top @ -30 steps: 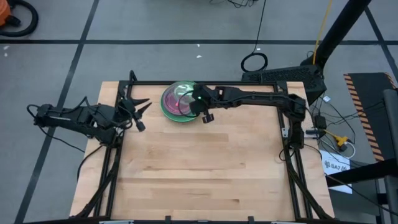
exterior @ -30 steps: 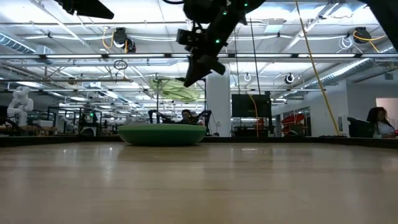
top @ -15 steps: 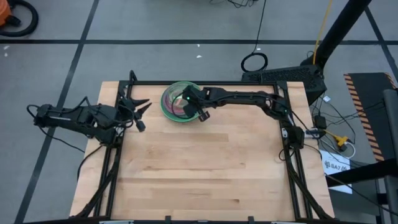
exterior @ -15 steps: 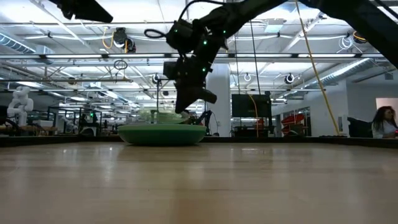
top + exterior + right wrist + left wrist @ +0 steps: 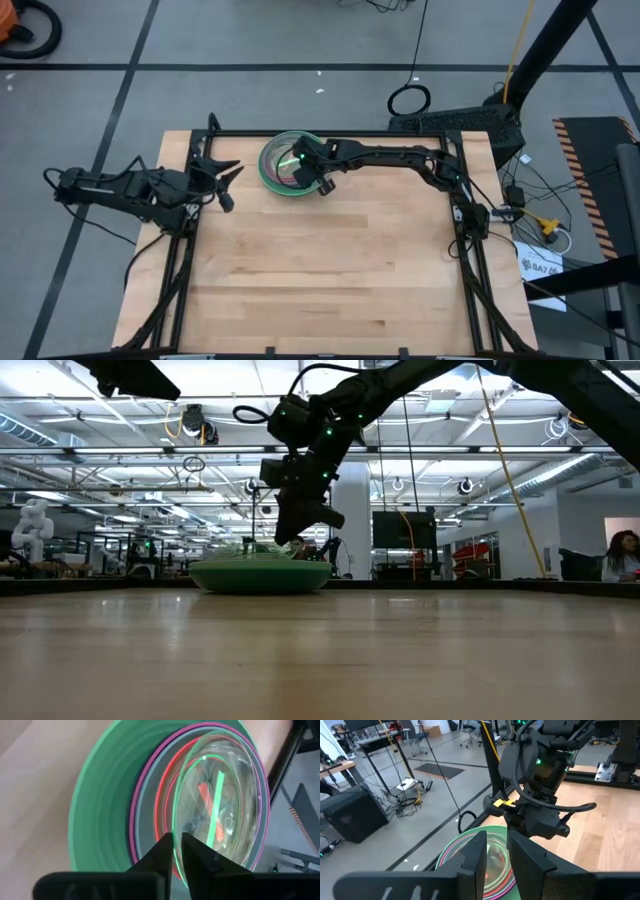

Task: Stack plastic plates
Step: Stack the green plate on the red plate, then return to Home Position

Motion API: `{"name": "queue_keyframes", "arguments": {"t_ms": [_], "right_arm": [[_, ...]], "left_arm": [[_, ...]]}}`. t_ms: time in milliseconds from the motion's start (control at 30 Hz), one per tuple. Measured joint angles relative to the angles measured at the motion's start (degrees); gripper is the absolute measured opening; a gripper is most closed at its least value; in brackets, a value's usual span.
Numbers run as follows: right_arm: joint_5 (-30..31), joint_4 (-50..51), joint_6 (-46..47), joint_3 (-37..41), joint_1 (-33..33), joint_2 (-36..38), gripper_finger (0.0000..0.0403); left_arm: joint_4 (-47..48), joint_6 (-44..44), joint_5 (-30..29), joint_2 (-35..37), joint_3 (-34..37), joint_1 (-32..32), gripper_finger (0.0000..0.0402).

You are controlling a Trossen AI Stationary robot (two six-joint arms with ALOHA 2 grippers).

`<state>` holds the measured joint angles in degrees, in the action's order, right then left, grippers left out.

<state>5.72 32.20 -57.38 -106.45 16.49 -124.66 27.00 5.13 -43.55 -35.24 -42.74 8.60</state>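
Observation:
A stack of plastic plates (image 5: 272,168) stands at the table's far edge, left of the middle. A wide green plate (image 5: 100,805) is at the bottom, with magenta, grey-blue and red-rimmed ones nested in it. On top lies a clear lime-rimmed plate (image 5: 220,795). My right gripper (image 5: 176,847) hangs over the stack (image 5: 260,575), starting to open around that top plate's rim. My left gripper (image 5: 230,183) waits open, holding nothing, at the table's left edge, level with the stack (image 5: 470,857). My right gripper has the lime-rimmed plate's rim (image 5: 175,827) in the narrow gap between its two fingers, one inside the plate and one outside. The fingers slant down from the table's right side. The plate lies nested on the stack, slightly off centre.
Black frame rails (image 5: 400,135) run along the table's far, left and right edges. Bare wood (image 5: 330,270) stretches from the stack to the near edge. A person (image 5: 620,555) sits in the room beyond the table.
My right gripper has gone down and toward the table's left, over the stack. The lime-rimmed plate, held tilted above the stack a second ago, now lies nested on top of it. Over the last half second the gripper has kept almost still.

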Motion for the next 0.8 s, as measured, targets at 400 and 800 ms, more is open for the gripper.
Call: {"name": "queue_keyframes", "arguments": {"t_ms": [400,800], "right_arm": [[0.03,-1.06,7.66,0.0,-0.02,0.28,0.0076],[-20.46,-1.96,17.26,9.61,0.83,8.45,0.0042]], "left_arm": [[2.9,1.64,0.0,0.09,2.12,0.15,0.0088],[-5.99,-7.17,21.72,10.8,14.48,0.99,0.0088]]}}
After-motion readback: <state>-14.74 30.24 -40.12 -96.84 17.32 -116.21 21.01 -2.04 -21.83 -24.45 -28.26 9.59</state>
